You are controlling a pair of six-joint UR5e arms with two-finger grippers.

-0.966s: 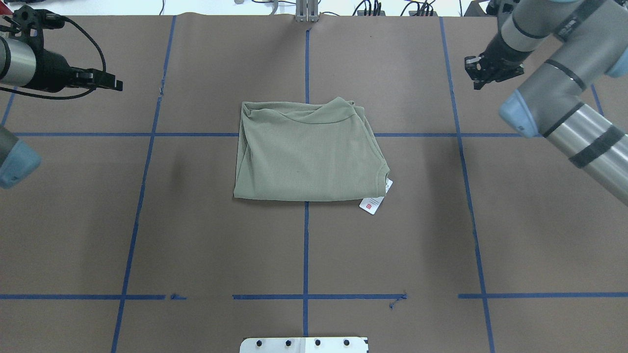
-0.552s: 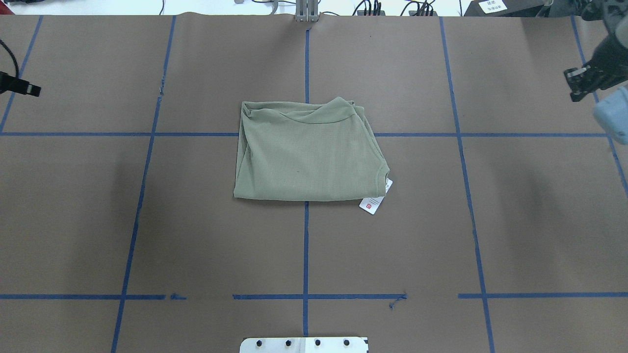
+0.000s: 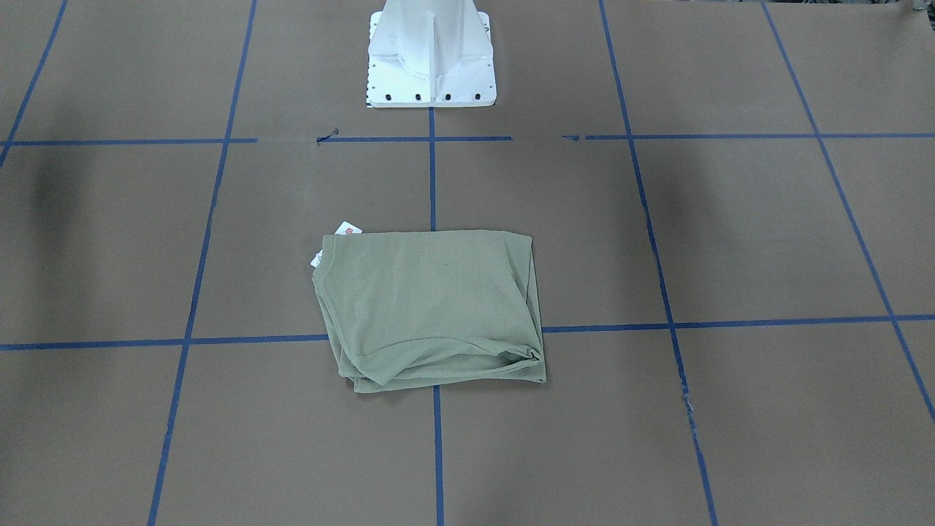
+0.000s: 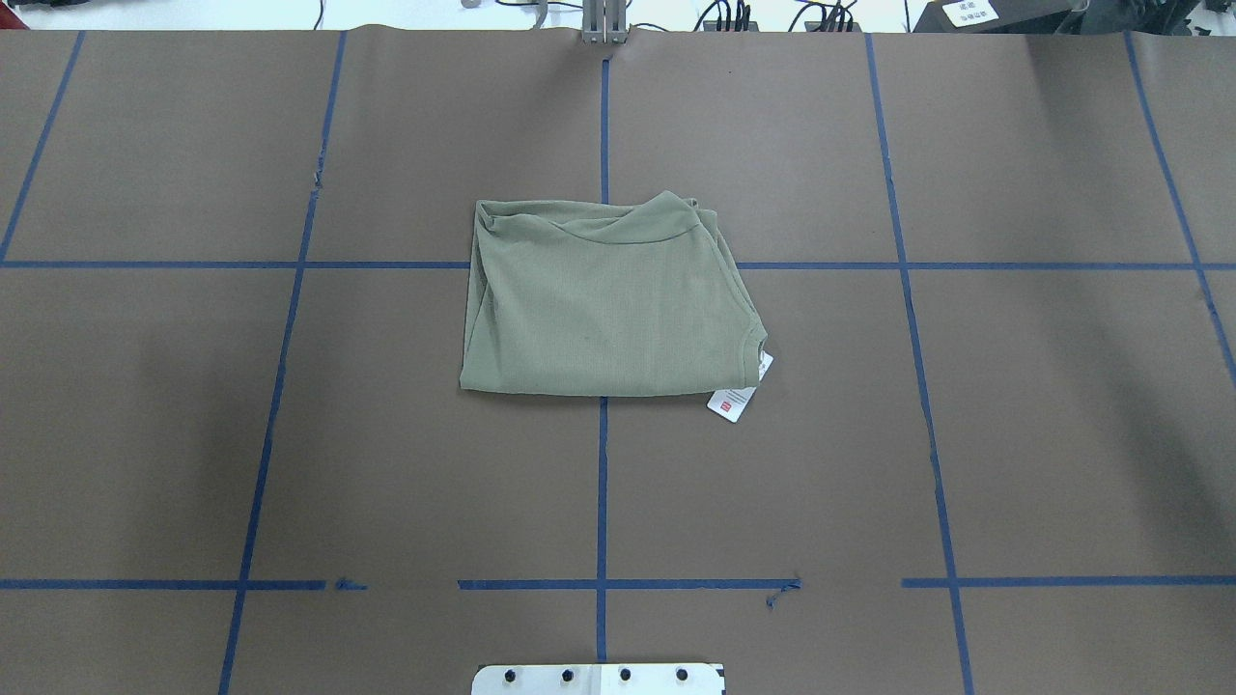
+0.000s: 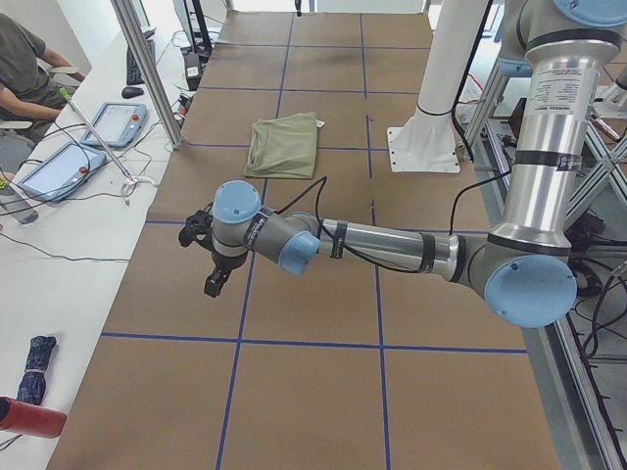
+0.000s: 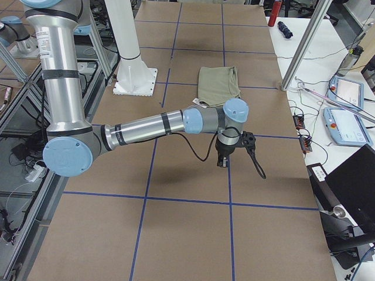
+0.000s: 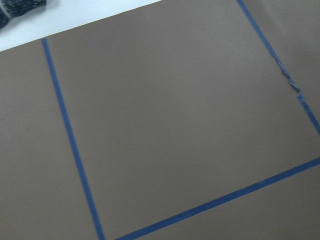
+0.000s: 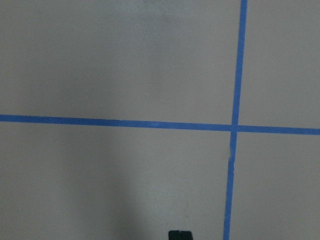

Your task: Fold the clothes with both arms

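The sage-green shirt (image 4: 608,304) lies folded into a compact rectangle at the middle of the brown table, also seen from across (image 3: 431,303) and from both ends (image 5: 282,145) (image 6: 218,84). Its white tag (image 4: 736,401) sticks out at the collar corner. Neither arm shows in the overhead or front views. My left gripper (image 5: 211,284) hangs over bare table far out to the left, well away from the shirt. My right gripper (image 6: 222,161) hangs over bare table far to the right. I cannot tell whether the left one is open or shut; the right one is shut. Nothing hangs from them.
Blue tape lines grid the brown table (image 4: 290,434). The white pedestal base (image 3: 431,66) stands at the robot's edge. Tablets (image 5: 116,122) (image 6: 350,91) and cables lie on side benches, and metal poles (image 5: 147,69) stand there. A seated person (image 5: 24,69) is at the far bench.
Both arms have swung outward and left the overhead view, the left one to the left, the right one to the right. The folded shirt has not moved.
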